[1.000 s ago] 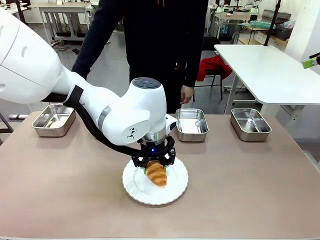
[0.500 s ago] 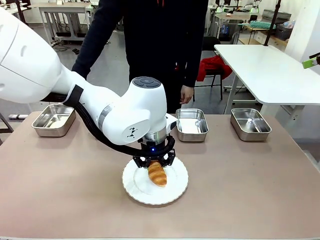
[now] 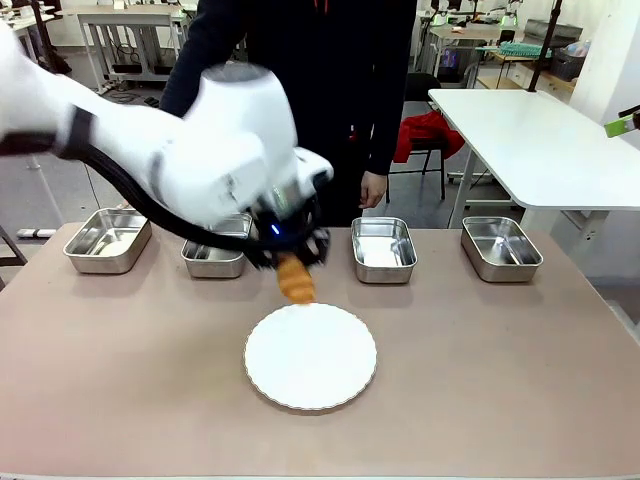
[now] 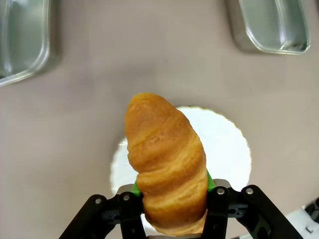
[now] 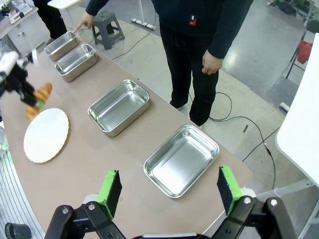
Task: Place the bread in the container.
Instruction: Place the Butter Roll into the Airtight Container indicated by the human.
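left gripper (image 4: 172, 185) clamped on the bread (image 4: 162, 154), clear of the plate (image 3: 310, 357).
pickup looks done: the bread hangs over the bench (image 3: 500, 380) just past the bare plate's far edge, near the second pan (image 3: 215, 258) from the left in the far row. left to do: carry it over a pan, lower, release. right gripper (image 5: 168, 190) spread, holding nothing, at the right end.

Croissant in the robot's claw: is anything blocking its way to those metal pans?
Nothing visible does. The left gripper holds the croissant in the air past the white plate, with bare table between it and the four steel pans, all empty. A person's hand points at the end pan.
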### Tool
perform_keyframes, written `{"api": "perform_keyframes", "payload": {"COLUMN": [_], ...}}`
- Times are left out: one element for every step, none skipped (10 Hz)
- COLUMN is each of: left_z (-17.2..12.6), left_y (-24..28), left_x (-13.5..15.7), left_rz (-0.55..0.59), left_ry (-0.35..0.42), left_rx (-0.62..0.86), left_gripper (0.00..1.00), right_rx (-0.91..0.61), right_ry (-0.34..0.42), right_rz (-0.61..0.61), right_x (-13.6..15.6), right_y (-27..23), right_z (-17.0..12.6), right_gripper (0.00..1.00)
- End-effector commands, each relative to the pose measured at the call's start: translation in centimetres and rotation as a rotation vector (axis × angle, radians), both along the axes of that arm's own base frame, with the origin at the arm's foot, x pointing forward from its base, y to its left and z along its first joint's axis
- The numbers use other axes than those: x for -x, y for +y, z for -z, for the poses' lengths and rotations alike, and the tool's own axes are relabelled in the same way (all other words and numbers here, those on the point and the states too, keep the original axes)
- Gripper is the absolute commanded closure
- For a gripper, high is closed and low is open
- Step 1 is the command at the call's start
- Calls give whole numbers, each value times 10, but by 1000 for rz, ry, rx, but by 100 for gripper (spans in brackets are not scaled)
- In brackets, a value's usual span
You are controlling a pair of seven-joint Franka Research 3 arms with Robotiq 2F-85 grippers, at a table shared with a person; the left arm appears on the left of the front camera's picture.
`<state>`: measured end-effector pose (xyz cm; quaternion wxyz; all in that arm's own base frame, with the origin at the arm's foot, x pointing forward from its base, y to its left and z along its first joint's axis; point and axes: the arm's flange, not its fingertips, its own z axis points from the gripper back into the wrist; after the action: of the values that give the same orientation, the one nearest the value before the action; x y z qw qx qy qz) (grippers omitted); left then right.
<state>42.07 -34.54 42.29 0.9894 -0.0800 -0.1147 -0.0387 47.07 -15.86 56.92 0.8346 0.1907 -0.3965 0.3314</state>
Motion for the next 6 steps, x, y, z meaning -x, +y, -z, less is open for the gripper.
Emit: {"api": "perform_keyframes", "payload": {"left_z": [-48,-66,-77,-82,-81,-75], "left_y": [82,124,157,186,218,248], "left_x": [-23,-35,-45,-47,-49,-50], "left_rz": [121,145,130,174,164,133], "left_ry": [20,28,25,43,67,52], "left_rx": [-36,-61,-104,-125,-151,-126], "left_gripper": [59,59,59,59,59,59], "right_rx": [-2,-2,-2,-2,-2,-2], "right_ry": [-4,-4,-4,-4,-4,-4], "right_rz": [-4,-4,-4,-4,-4,-4], "right_x": [0,0,0,0,0,0], "right_y": [2,2,2,2,2,2], "right_z": [0,0,0,0,0,0], "right_gripper": [0,0,0,0,0,0]}}
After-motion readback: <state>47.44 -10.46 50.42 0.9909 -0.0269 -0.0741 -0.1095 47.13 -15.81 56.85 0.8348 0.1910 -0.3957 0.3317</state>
